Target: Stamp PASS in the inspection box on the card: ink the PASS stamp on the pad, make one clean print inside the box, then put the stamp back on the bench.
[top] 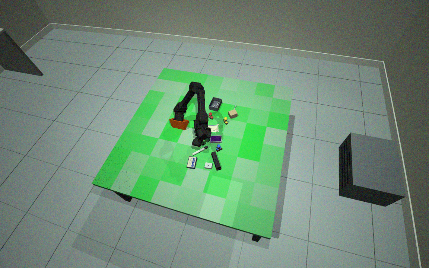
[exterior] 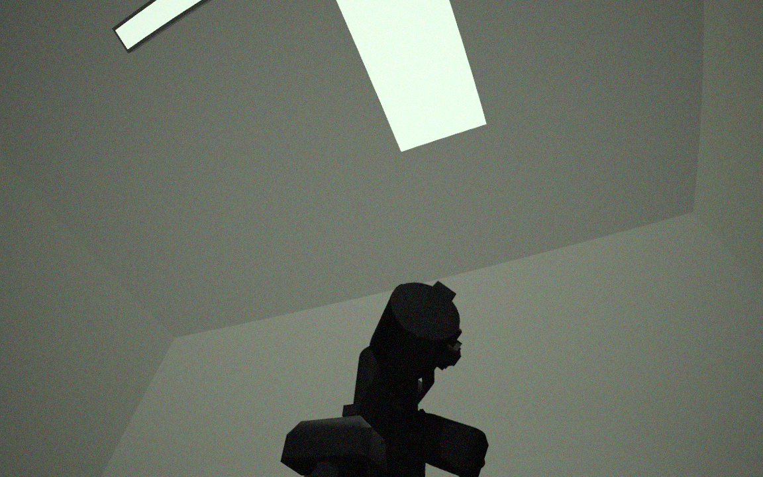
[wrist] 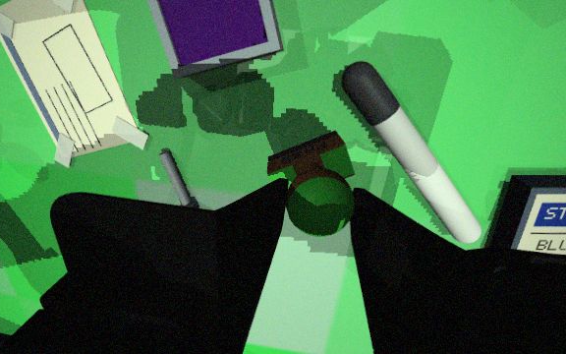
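Observation:
My gripper is shut on a stamp with a round green knob and a dark reddish-brown base. The stamp seems to hang above the table; its lettering is too dark to read. The ink pad, purple in a grey frame, lies beyond the stamp in the wrist view. The cream card is taped down at upper left there, and its outlined box shows no print. Stamps with a blue knob, a yellow knob and a red knob stand on the table.
A black-capped white marker lies right of the stamp in the wrist view. A framed sign, a black block, a small white box, a dark tray and a tan block are around.

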Tool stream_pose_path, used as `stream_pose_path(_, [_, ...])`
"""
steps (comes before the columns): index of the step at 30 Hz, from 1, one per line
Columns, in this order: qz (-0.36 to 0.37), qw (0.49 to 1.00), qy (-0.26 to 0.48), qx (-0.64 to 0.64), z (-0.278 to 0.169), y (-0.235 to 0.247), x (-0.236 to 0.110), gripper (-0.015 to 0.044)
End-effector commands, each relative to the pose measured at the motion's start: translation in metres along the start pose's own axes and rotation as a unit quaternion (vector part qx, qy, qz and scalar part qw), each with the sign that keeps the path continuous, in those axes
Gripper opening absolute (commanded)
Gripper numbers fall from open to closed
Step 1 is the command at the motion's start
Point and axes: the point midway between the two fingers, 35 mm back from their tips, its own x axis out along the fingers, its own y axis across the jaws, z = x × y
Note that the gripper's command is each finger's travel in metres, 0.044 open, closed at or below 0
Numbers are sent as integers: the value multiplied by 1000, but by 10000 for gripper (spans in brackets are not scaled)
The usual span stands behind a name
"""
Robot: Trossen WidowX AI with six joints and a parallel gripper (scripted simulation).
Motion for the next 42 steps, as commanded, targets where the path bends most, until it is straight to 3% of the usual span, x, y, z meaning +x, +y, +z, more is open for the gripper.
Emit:
stream_pose_path(1, [-1,1000,1,-2,0,0,-2,0])
stream_pose_path(42, [2,1000,0,-2,-1,-1,-22,0])
